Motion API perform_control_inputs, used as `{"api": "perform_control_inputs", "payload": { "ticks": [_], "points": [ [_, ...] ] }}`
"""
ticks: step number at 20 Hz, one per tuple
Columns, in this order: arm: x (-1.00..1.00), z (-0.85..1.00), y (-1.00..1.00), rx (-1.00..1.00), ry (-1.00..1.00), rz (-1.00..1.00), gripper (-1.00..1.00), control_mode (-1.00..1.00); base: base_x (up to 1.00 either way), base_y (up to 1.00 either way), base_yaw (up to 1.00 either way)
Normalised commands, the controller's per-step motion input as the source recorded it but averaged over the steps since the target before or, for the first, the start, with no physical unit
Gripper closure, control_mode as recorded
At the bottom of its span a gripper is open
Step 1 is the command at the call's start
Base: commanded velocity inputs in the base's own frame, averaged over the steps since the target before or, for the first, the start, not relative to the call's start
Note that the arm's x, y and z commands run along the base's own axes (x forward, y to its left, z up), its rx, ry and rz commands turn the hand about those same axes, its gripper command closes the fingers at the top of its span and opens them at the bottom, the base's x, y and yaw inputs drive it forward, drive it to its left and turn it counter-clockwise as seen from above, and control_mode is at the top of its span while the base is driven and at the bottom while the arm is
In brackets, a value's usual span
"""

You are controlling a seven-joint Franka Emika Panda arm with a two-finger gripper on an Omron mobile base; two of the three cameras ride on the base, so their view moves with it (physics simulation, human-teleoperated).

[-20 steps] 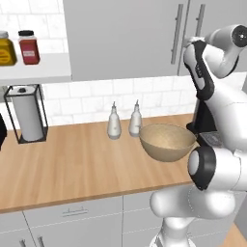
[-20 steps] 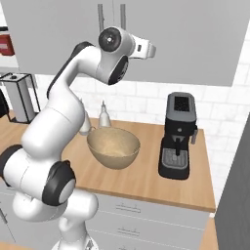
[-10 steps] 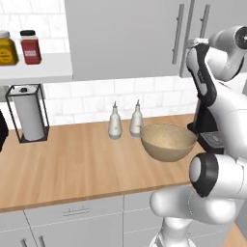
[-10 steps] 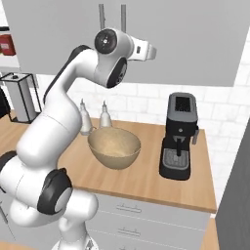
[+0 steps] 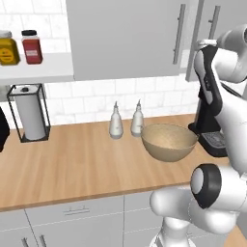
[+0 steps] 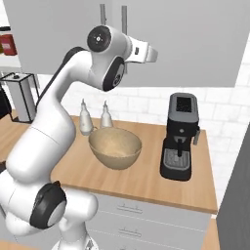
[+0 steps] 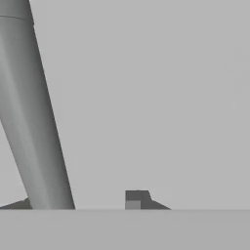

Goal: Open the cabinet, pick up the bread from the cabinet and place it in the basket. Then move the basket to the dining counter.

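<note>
Right-hand cabinet door partly open in the left view, basket (image 5: 169, 141) on the worktop (image 5: 72, 164) beside two bottles (image 5: 126, 120). From the right, the hand is raised at the bar handles (image 6: 113, 17), coffee machine (image 6: 180, 136) beside the basket. Hand view: gripper (image 7: 80, 201) straddles a handle, one fingertip (image 7: 137, 199) clear of it; jaws part open, grip unclear.

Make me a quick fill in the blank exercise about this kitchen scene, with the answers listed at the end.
1. The right-hand door of the tall grey wall cabinet is partly ____.
2. The wide tan woven basket sits on the wooden worktop right next to the black ____ machine.
3. Just behind the basket stand ____ small white bottles.
4. The paper towel roll stands in a ____ wire holder.

Answers: open; coffee; two; black
</note>
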Motion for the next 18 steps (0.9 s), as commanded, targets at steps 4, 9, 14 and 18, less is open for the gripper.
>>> {"api": "perform_control_inputs", "payload": {
  "ticks": [4,9,14,18],
  "points": [
    [-0.72,-0.01,-1.00,0.00,0.06,-0.03,1.00,-1.00,0.00,0.00,0.00],
    [-0.68,-0.14,-1.00,0.01,0.02,-0.01,1.00,-1.00,0.00,0.00,0.00],
    [-0.63,-0.22,-1.00,0.00,0.00,-0.01,1.00,-1.00,0.00,0.00,0.00],
    [-0.57,-0.26,-1.00,0.00,0.00,0.00,1.00,-1.00,0.00,0.00,0.00]
  ]
}}
